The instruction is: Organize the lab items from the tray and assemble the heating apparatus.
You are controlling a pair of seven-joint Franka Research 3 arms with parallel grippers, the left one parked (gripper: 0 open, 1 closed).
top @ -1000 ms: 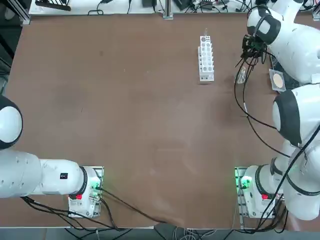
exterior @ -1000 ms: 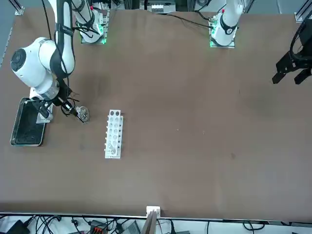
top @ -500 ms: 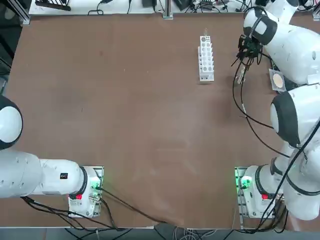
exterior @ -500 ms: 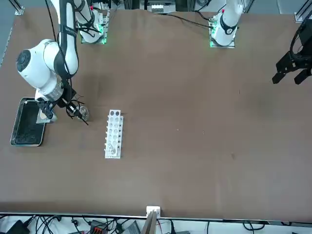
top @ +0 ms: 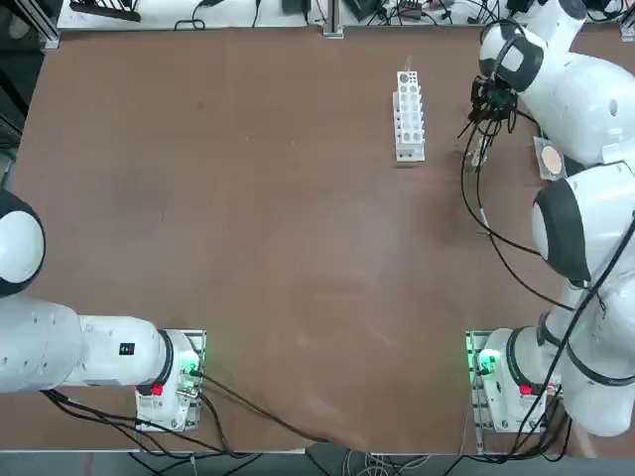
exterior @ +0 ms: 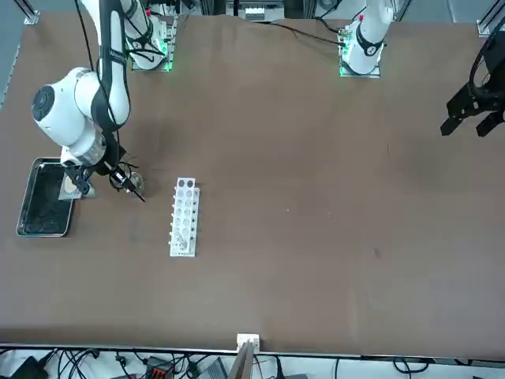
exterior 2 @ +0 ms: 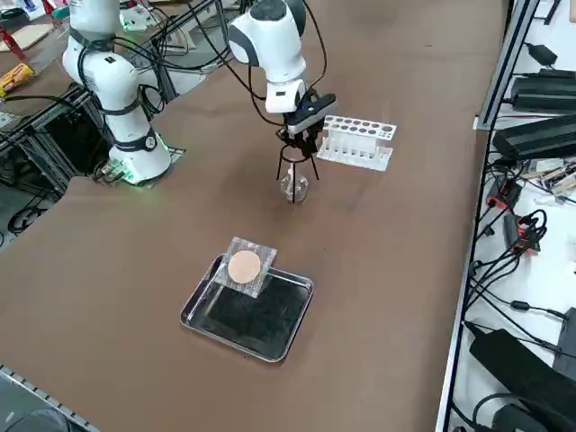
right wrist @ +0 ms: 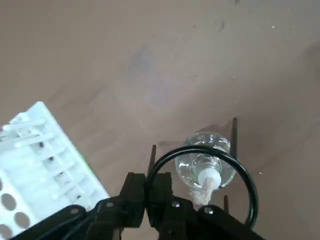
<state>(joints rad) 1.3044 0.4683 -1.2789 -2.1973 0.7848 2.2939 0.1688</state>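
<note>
My right gripper (exterior 2: 301, 128) is shut on the ring of the thin black wire tripod (exterior 2: 297, 162), between the tray and the rack. In the right wrist view the fingers (right wrist: 135, 192) pinch the tripod's ring (right wrist: 243, 172), and the clear glass burner (right wrist: 204, 164) shows through it. The tripod's legs straddle the burner (exterior 2: 294, 187); I cannot tell whether they touch the table. The grey mesh (exterior 2: 245, 266) with its tan centre lies over the far corner of the silver tray (exterior 2: 256, 317). From above, the gripper (top: 491, 99) hangs over the burner (top: 479, 151).
A white test-tube rack (exterior 2: 355, 141) lies just beyond the gripper, a short gap from the tripod; it also shows in the wrist view as the rack (right wrist: 40, 160). The right arm's large white links (top: 580, 89) cover most of the tray from above.
The right gripper has lowered the tripod a little, keeping its ring over the burner. The burner, mesh and tray have stayed put.
</note>
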